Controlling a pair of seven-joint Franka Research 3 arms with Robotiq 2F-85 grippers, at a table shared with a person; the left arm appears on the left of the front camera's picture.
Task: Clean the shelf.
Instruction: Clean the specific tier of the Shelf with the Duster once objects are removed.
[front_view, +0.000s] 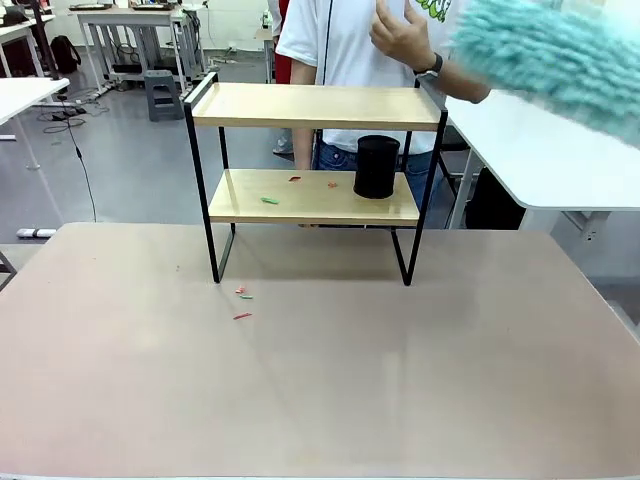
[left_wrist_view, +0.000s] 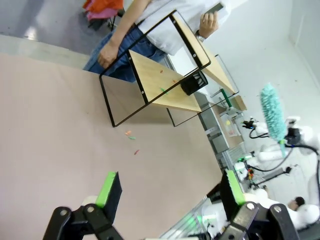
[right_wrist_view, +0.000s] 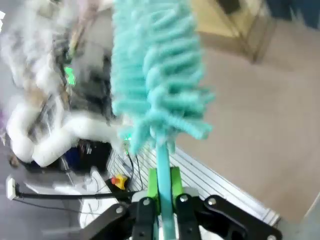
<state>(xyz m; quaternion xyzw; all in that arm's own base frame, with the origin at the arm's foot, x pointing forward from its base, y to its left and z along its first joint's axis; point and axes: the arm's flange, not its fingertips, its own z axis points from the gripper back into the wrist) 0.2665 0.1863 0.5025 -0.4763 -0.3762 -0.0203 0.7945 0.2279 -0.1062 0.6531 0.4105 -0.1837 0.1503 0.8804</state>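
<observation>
Squarely toward the far edge of the smooth, matte grey-pink table (front_view: 320, 380) stands the shelf (front_view: 315, 105): two flat boards of pale wood in a thin black metal frame on four slim legs. A black cylindrical pot (front_view: 376, 166) sits upright on the right part of the lower board. Small red and green scraps (front_view: 270, 200) lie on the board to its left. A few more bits (front_view: 243, 295) lie on the table by the shelf's front left leg.

A fluffy teal duster (front_view: 560, 60), its head thick with soft, looped fibres, hangs blurred in the air above and to the right of the shelf. The right gripper (right_wrist_view: 162, 182) has its green pads pressed together on the duster's thin teal stick. The left gripper (left_wrist_view: 170, 189) hovers over the table with its fingers spread wide and nothing between them.

Behind the shelf stands a person in a white shirt, one hand (front_view: 400, 35) raised, with a dark watch (front_view: 432, 68) on the wrist.
</observation>
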